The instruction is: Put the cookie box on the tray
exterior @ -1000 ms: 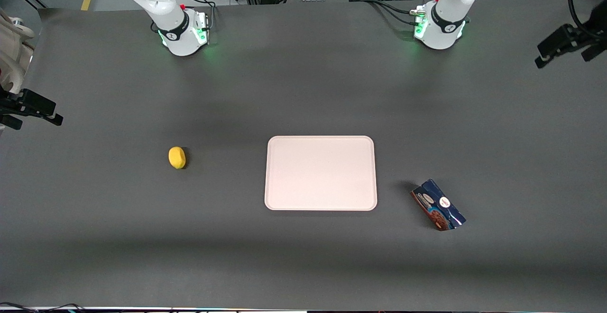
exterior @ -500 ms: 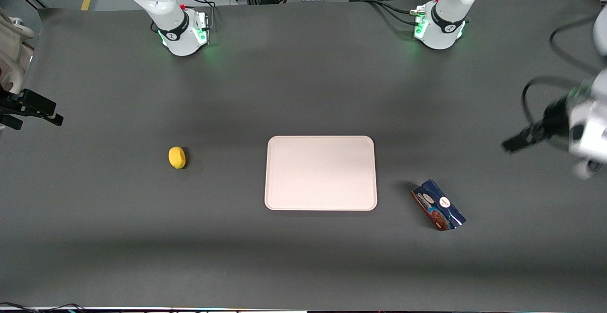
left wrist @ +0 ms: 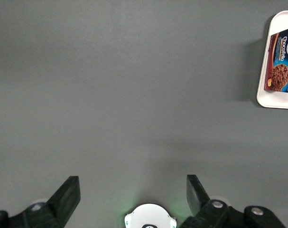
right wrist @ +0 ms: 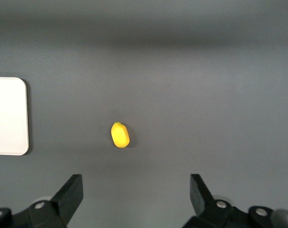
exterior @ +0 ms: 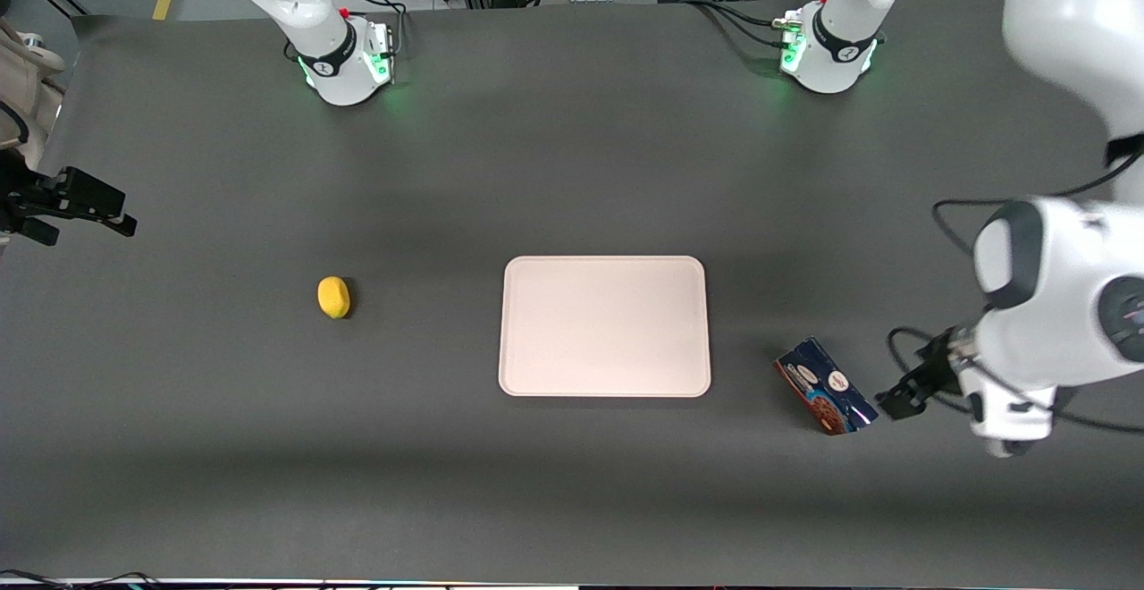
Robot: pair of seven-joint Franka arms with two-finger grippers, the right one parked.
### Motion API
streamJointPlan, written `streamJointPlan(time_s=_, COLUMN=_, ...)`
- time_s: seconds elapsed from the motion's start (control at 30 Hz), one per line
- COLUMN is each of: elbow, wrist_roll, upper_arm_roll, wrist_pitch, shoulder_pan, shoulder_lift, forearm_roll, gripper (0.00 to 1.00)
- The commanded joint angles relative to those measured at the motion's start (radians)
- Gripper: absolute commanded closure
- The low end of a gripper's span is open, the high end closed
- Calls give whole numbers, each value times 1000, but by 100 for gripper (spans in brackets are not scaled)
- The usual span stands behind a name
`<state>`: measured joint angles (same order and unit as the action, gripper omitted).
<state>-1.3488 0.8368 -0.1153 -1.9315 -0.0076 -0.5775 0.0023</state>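
Dark grey matting covers the desk point(exterior: 572, 170), with cables and racks seen at its far edge. The pale pink tray point(exterior: 603, 326) is seen bare at the middle. The cookie box point(exterior: 827, 386) is laid on the desk near the tray but apart from it, toward the working arm's end, set at a slant. The left arm's claw point(exterior: 901, 391) is held just beside the box, its fingers point(left wrist: 68, 194) spread wide with nothing between them. A small yellow lump point(exterior: 333, 296) is placed toward the parked arm's end. The carton is judged light, fairly stiff yet crushable; it is best pinched gently across its narrow width, near the middle.
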Motion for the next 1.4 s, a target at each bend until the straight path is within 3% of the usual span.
streamJointPlan(time_s=0.0, elbow=46, wrist_roll=87, upper_arm_roll=-9, wrist_pitch=-92, shoulder_pan=-11, shoulder_lift=-85, forearm_roll=-1, gripper=0)
streamJointPlan(time_s=0.2, elbow=31, wrist_roll=97, upper_arm_roll=-21, wrist_pitch=-185, shoulder_pan=-14, shoulder_lift=-143, forearm_roll=13, gripper=0)
streamJointPlan(time_s=0.57, elbow=-122, wrist_roll=137, upper_arm_roll=-30, wrist_pitch=-317, shoulder_pan=-25, shoulder_lift=-148, forearm_roll=65, gripper=0)
streamJointPlan(time_s=0.63, elbow=-141, wrist_roll=139, upper_arm_roll=-30, wrist_pitch=-317, shoulder_pan=-25, shoulder_lift=-145, forearm_roll=67, gripper=10)
streamJointPlan(time_s=0.87, elbow=-181, wrist_roll=139, upper_arm_roll=-38, wrist_pitch=-310, shoulder_pan=-32, shoulder_lift=-136, forearm_roll=79, gripper=72)
streamJointPlan(time_s=0.93, elbow=-181, wrist_roll=136, upper_arm_roll=-38, wrist_pitch=-308, shoulder_pan=-32, shoulder_lift=-136, forearm_roll=81, gripper=82)
streamJointPlan(time_s=1.37, elbow=-167, wrist_roll=93, upper_arm_roll=-38, wrist_pitch=-278, shoulder_pan=-25, shoulder_lift=-76, forearm_roll=79, gripper=84)
